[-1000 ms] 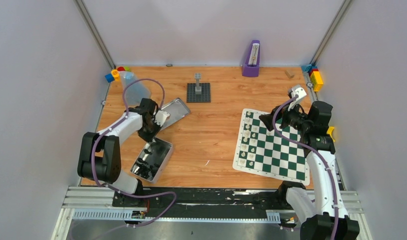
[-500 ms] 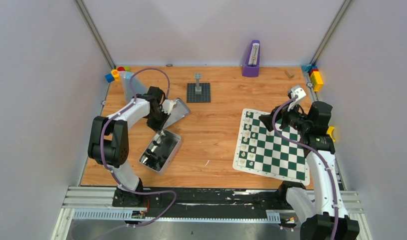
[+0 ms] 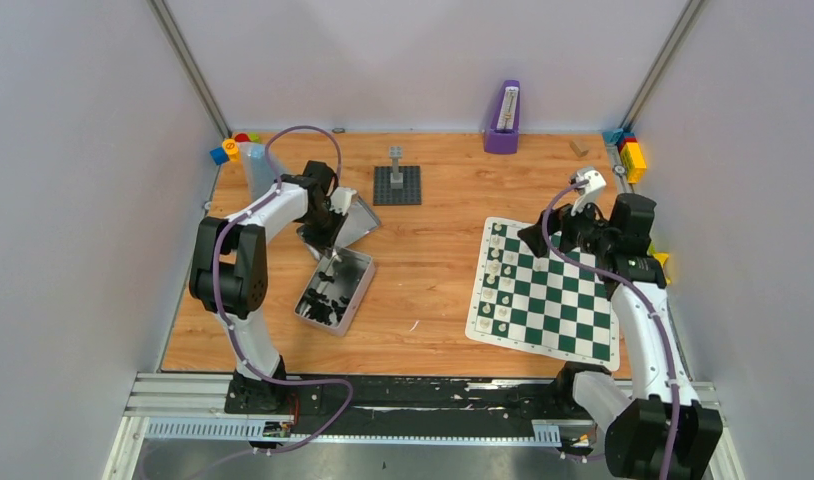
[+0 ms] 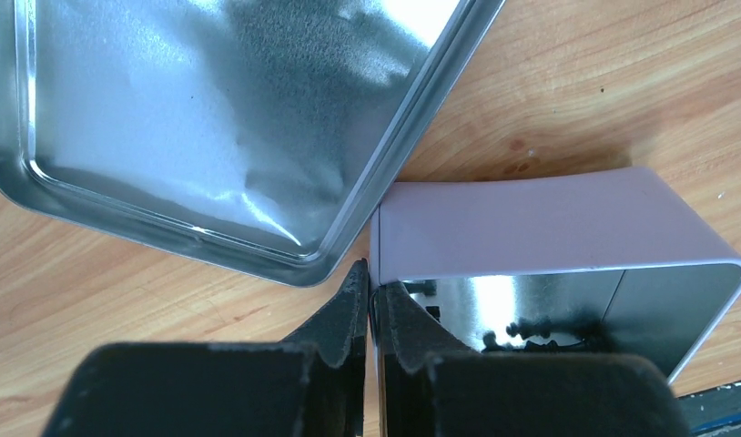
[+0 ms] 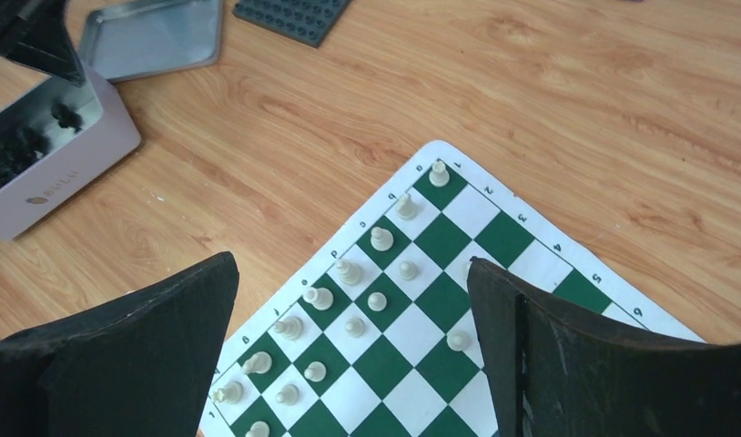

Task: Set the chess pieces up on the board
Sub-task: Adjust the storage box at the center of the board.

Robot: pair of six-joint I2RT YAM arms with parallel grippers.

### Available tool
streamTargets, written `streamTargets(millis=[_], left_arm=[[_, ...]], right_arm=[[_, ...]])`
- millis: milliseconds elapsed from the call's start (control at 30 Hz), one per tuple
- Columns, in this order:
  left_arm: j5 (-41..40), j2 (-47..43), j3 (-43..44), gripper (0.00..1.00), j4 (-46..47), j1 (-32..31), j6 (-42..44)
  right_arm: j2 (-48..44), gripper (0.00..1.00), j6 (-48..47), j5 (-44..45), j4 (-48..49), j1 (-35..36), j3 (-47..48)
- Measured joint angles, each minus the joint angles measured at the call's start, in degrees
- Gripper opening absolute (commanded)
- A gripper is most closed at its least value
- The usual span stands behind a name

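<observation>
Board (image 3: 548, 295): green-white checks, lying at counter's (image 3: 433, 260) 3 o'clock.
Cream pieces (image 5: 347, 270): lining its 9 o'clock edge.
Tin (image 5: 66, 182): holding black pieces (image 5: 12, 150), 9 o'clock.
Left hand (image 4: 371, 293): clamping tin wall.
Right hand (image 5: 350, 264): hovering, fingers apart.

A wooden table (image 3: 433, 260) of light orange grain is enclosed on three sides by plain, pale grey panels: a back wall (image 3: 423, 60), a left wall (image 3: 73, 200) and a right wall (image 3: 753, 250). Metal posts (image 3: 188, 65) are seen at both rear corners. An aluminium rail (image 3: 183, 395) is fixed along the near edge. Everything is lit evenly and softly.
</observation>
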Motion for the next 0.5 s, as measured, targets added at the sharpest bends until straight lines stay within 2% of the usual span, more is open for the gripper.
streamTargets(millis=[367,500], left_arm=[[0.5,-2.4,-2.6,0.4,-0.1,0.2,0.1],[0.7,-4.7,-2.8,0.59,-0.2,0.5,0.3]], right_arm=[[13.4,0.91,-3.2,12.7,-2.3,4.5,5.3],[19.4,0.83,-3.1,17.7,-1.0,4.5,8.5]])
